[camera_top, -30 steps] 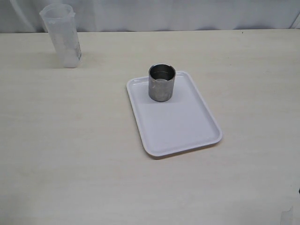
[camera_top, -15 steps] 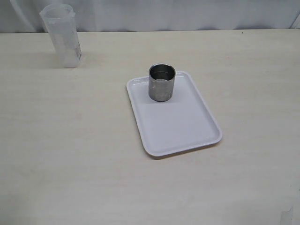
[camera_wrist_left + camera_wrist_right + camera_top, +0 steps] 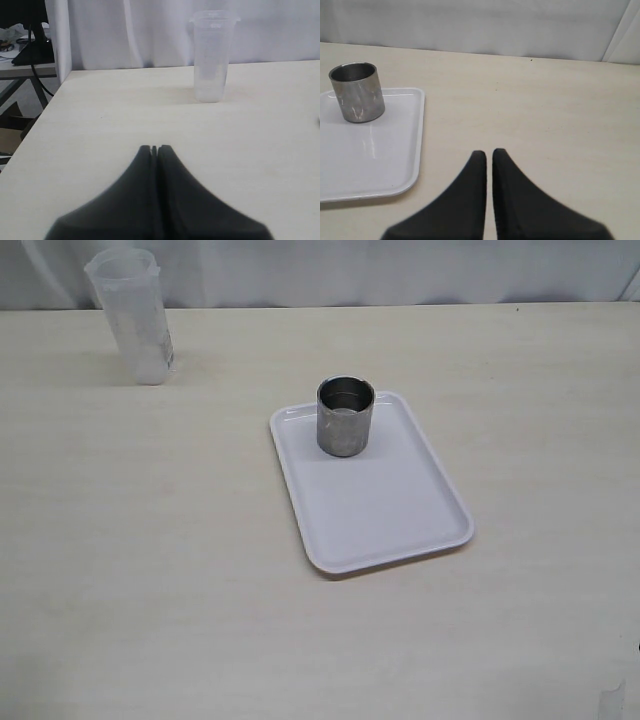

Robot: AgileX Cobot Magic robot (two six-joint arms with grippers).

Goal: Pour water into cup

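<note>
Exterior view shows a pale wooden surface point(image 3: 150, 570) with a white rectangular tray point(image 3: 385, 515) lying on it near the middle. The cup point(image 3: 345, 425), short and of brushed steel with a dark inside, stands upright on the far end of this tray, close to the rim. A taller translucent plastic beaker point(image 3: 135, 325) stands upright on the bare surface, well apart from the tray and near the white curtain point(image 3: 400, 270) at the back. Left wrist view shows the left fingers point(image 3: 146, 156), black and pressed together along their whole length, with nothing between them; they hang above the bare surface. The beaker is ahead of these fingers, well apart from them, and whether it holds any liquid cannot be told. Right wrist view shows the right fingers point(image 3: 480, 164) also closed, with only a thin line between the two tips and nothing held there. The cup is ahead of the right fingers and off toward the side of the left arm, well apart from them. The near edge of the tray is closer to these fingers than the cup is, but it does not touch them. Both pairs of fingers are apart from every object.
</note>
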